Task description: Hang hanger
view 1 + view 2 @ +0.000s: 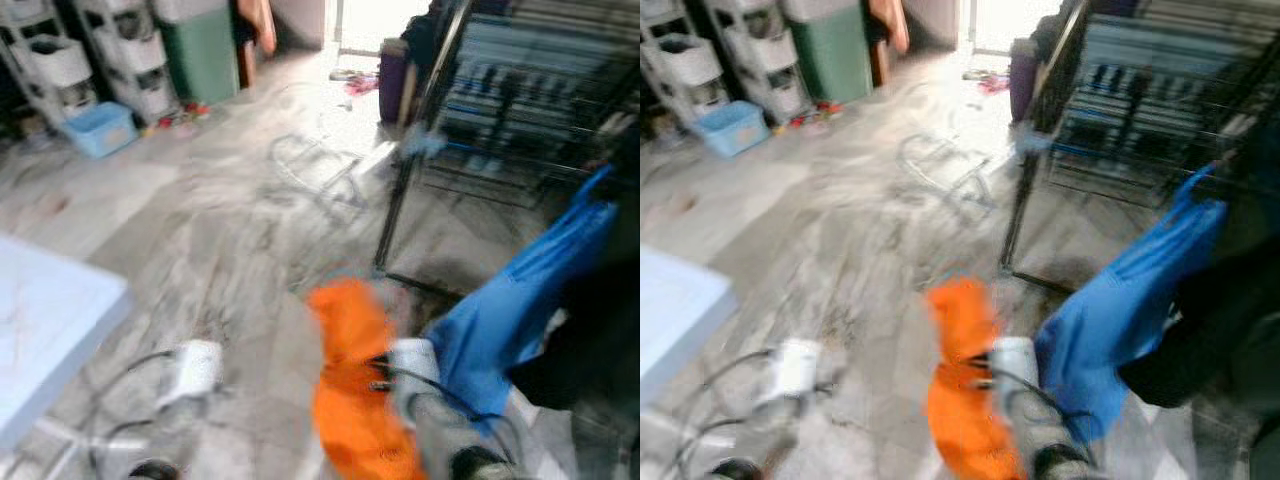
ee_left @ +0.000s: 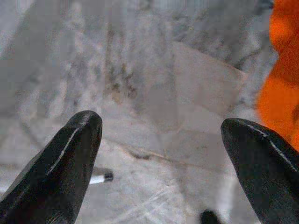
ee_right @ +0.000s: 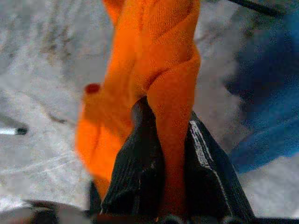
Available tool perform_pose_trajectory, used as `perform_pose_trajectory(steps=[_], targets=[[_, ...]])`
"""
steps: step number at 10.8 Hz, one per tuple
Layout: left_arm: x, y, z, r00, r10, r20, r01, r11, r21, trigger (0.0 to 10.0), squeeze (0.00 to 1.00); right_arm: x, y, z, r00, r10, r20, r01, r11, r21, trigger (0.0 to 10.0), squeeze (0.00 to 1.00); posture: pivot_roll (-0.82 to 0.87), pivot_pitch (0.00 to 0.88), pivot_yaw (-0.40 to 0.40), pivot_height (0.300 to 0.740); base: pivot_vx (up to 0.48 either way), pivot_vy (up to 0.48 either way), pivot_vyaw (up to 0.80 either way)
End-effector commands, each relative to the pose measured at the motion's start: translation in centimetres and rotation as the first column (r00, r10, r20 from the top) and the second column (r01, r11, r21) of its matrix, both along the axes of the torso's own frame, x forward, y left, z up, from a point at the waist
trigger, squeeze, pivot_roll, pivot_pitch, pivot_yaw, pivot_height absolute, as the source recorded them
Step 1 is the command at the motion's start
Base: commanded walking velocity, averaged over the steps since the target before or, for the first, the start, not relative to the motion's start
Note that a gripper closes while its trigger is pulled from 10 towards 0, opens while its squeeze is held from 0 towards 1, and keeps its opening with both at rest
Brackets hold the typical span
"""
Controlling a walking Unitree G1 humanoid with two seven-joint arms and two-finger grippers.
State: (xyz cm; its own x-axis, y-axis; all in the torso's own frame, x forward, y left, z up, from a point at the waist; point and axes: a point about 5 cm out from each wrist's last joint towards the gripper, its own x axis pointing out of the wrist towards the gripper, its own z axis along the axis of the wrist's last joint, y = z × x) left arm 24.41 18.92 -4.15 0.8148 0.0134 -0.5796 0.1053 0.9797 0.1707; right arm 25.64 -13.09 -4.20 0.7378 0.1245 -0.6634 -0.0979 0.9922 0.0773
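Grey marble floor (image 1: 230, 240), blurred; metal drying rack (image 1: 520, 110) ahead on right, blue garment (image 1: 520, 300) draped off it, stacked white crates (image 1: 60, 60) far left.

Eye views: we see orange cloth (image 1: 355, 390) hanging at our right arm, low centre. No hanger discernible through blur.

Left wrist view: left gripper (image 2: 161, 154) above floor, fingers wide apart, nothing between them; orange cloth off to one side.

Right wrist view: right gripper (image 3: 170, 154) clamped together on orange cloth, fabric pinched between both black fingers and bunching beyond tips.

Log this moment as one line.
right gripper: shut on orange cloth | left gripper: open, over floor | blue cloth: on rack | view: blurred
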Motion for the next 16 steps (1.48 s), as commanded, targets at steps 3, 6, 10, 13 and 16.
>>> perform_pose_trajectory(steps=[3,6,10,13,16], targets=[[0.1,0.0,0.2,0.999,-0.034,0.011,0.034,0.999,-0.041,10.0,0.0,0.4,0.6,0.3,1.0,-0.021,0.01,0.021,1.0,0.005,10.0,0.0,-0.11,0.066,0.01,0.74,0.0,0.0,-0.16],[0.1,-0.4,0.1,0.998,-0.058,0.004,0.058,0.997,-0.055,10.0,0.0,0.4,0.3,0.3,1.0,-0.029,0.009,0.029,1.0,0.002,10.0,0.0,-0.12,0.066,0.009,0.74,0.354,0.0,-0.58],[0.3,-0.6,0.3,0.998,-0.065,0.017,0.066,0.996,-0.066,10.0,0.0,3.4,-0.3,3.0,0.988,-0.056,0.145,0.056,0.998,0.005,10.0,0.0,-0.12,0.071,0.013,0.74,0.448,0.0,0.0],[0.6,-1.2,0.4,0.996,-0.083,0.023,0.084,0.994,-0.066,10.0,0.0,5.4,-0.6,5.1,0.968,-0.09,0.236,0.095,0.995,-0.009,10.0,0.0,-0.13,0.076,0.014,0.74,0.45,0.0,0.0],[0.5,-1.7,0.3,0.995,-0.093,0.025,0.095,0.992,-0.082,10.0,0.0,7.8,-0.7,8.4,0.904,-0.09,0.418,0.149,0.983,-0.11,10.0,0.0,-0.13,0.079,0.015,0.74,0.297,0.0,0.0]])
